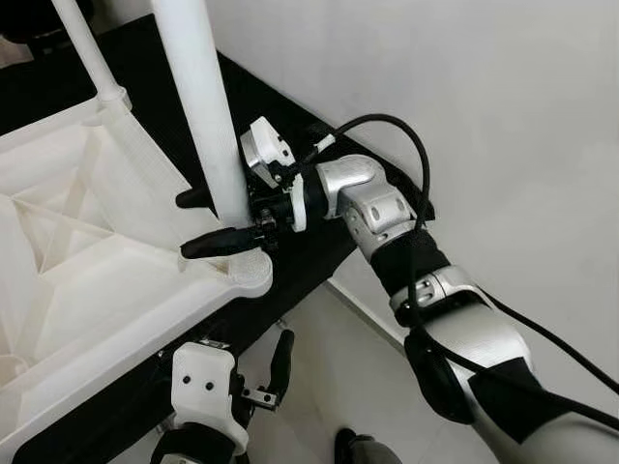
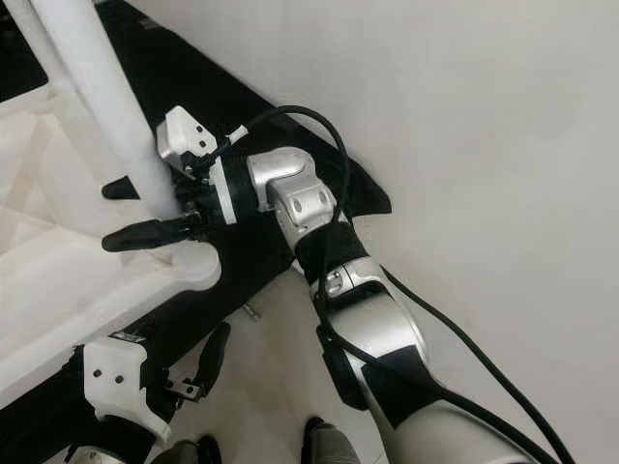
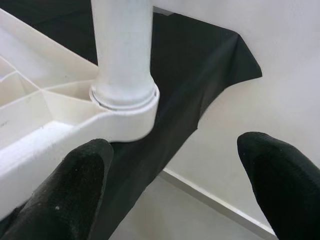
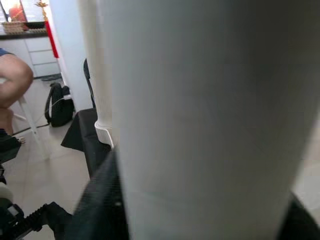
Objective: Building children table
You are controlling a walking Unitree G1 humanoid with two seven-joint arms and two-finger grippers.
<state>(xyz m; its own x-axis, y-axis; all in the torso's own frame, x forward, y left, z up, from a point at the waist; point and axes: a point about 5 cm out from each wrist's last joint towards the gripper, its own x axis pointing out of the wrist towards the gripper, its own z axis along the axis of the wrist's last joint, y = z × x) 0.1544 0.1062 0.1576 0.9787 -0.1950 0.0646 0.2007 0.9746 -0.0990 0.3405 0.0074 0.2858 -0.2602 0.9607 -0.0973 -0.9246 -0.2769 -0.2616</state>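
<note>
Plainly this is light stuff: the white plastic tabletop lies upside down on the bench, ribs up, and it looks stiff and hollow, smooth enough to slip in a loose hold. A round white leg stands upright in the corner socket nearest the wall, and a second leg rises farther back. The right gripper has its fingers closed around the near leg well above the socket, a sensible place to press or twist from, I'd say. The left gripper hangs beside the bench edge, fingers wide, holding nothing. A black cloth covers the bench, which stands in a corner against a pale wall, over a light tiled floor.
</note>
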